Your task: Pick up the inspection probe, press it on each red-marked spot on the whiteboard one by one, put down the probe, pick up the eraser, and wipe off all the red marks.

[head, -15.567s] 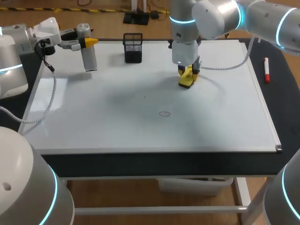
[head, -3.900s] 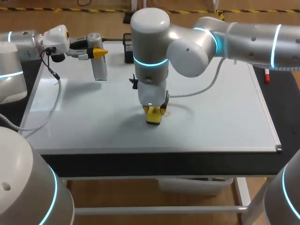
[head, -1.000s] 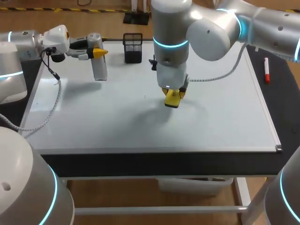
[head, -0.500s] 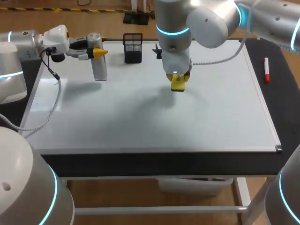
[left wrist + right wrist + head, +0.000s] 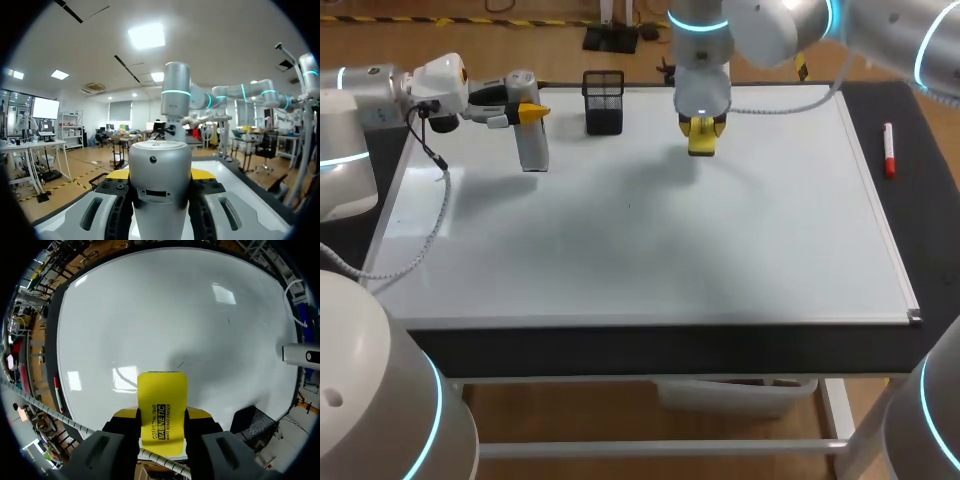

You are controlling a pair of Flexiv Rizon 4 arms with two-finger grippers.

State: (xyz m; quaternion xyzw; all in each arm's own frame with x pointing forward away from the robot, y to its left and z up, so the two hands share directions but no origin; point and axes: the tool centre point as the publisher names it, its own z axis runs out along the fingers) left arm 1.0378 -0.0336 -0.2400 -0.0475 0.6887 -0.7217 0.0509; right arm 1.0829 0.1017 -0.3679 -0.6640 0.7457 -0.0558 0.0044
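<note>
Head view, left side: left gripper (image 5: pixel 525 90) sits at the upper left of the frame, above the far left corner of the whiteboard (image 5: pixel 770 250). It is clenched on the probe (image 5: pixel 531 145), a grey cylinder hanging down from the fingers toward the board. Whether the lower end touches the board cannot be told.

Left wrist view: the probe (image 5: pixel 160 190) stands between the fingers of the left gripper (image 5: pixel 160 175), with a yellow tip showing on each side of it.

Head view, right side: right gripper (image 5: pixel 701 124) is at upper centre of the frame, over the far part of the whiteboard. It is grasping the yellow eraser (image 5: pixel 701 145).

Right wrist view: the eraser (image 5: pixel 161 407) is pinched between both fingers of the right gripper (image 5: pixel 161 421) and sticks out ahead of them, with the whiteboard (image 5: pixel 150 305) spread out ahead of it.

Other items: a black mesh holder (image 5: pixel 604 101) stands at the far edge of the board, between the two grippers. A thin dark stroke (image 5: pixel 629 207) shows near the board's centre. A red marker (image 5: pixel 888 150) lies on the black table (image 5: pixel 925 220) at the right, off the board.
</note>
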